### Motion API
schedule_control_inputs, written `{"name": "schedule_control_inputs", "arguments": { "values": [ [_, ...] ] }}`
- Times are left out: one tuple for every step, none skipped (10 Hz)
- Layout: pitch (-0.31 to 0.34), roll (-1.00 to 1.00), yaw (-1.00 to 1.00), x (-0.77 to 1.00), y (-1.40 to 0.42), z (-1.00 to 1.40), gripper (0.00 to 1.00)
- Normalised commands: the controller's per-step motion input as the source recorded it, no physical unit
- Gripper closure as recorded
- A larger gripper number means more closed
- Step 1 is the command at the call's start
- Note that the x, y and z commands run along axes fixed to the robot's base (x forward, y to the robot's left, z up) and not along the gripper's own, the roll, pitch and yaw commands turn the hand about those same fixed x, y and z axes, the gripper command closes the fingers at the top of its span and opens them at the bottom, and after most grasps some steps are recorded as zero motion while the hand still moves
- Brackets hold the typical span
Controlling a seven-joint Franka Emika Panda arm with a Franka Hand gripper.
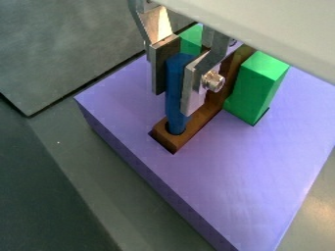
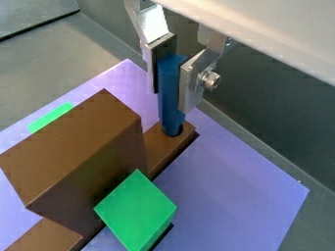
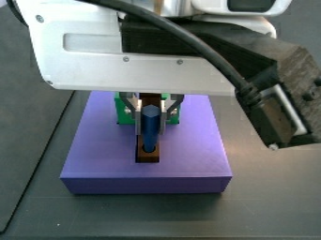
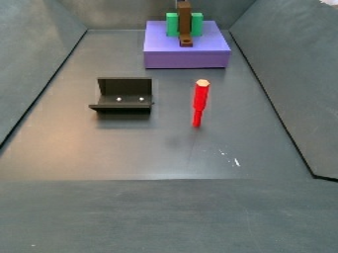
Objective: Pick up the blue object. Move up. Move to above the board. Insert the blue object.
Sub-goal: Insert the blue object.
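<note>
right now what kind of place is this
Likely a robot test bench: a bare grey walled floor, the fixture, plain coloured pieces such as the purple slab, and the claw gripping the blue peg over the brown plank.

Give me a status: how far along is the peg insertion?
Done: pick, lift and move; the blue object stands upright at the board, lower end at its hole. In hand: insertion, with the gripper over the purple slab, fingers clamping it. Left: seating depth unclear; release.
</note>
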Motion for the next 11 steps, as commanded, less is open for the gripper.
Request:
{"name": "schedule_control_inputs", "arguments": {
  "values": [
    [0.000,0.13,0.00,0.04,0.04,-0.33,1.00],
    [0.000,0.14,0.00,0.00,0.01,-0.34,1.00],
    [0.067,0.08,-0.06,0.00,0.26,-0.13,1.00],
    [0.114,0.05,-0.12,-0.05,0.36,0.00,1.00],
    [0.107,0.11,-0.13,0.00,0.18,0.00,1.00],
    [0.016,0.13,-0.02,-0.01,0.00,-0.09,1.00],
    [0.011,0.15,0.00,-0.07,-0.07,-0.02,1.00],
    [0.001,0.15,0.00,-0.03,-0.12,-0.02,1.00],
    [0.004,0.18,0.00,0.00,-0.17,-0.02,1.00],
    [0.007,0.23,0.00,0.06,-0.17,-0.15,1.00],
    [0.051,0.36,0.07,0.19,-0.27,-0.11,1.00]
  ]
}}
